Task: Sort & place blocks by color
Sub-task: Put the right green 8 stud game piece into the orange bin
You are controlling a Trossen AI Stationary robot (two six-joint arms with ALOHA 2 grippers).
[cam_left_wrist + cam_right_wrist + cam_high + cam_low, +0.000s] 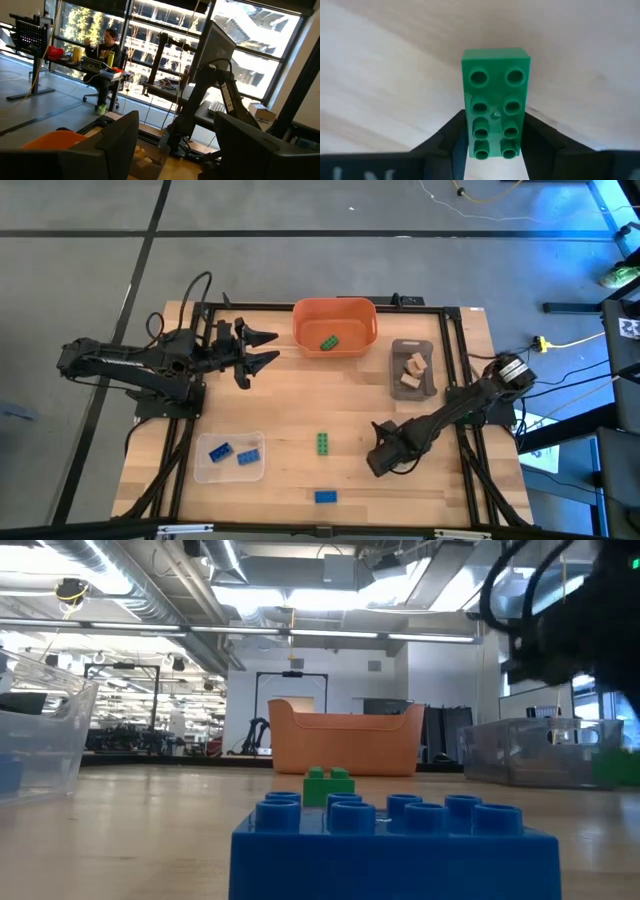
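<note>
My right gripper (381, 459) is over the table's near right part, pointing down, shut on a green block (495, 85) that the high view hides beneath it. A second green block (323, 442) lies studs-up mid-table, and a blue block (325, 496) lies near the front edge. Two blue blocks (232, 453) sit in the clear tray (203, 470). One green block (329, 342) is in the orange bowl (312, 318), and tan blocks (413, 370) are in the grey tray (430, 387). My left gripper (266, 348) hovers open, left of the bowl. My right gripper pinches the green block between its two fingers, one fingertip (454, 131) on each long side, at the end nearest the wrist (494, 145). The fingers come from above, along the block's length, and the studs face the camera. Whether it is lifted off the table cannot be told.
The orange bowl stands at the far edge's middle, the grey tray right of it, and the clear tray near the front left. Bare wood (290, 395) lies between them. A black frame rail (455, 370) runs along the table's sides. A person (102, 55) sits far off in the room.
</note>
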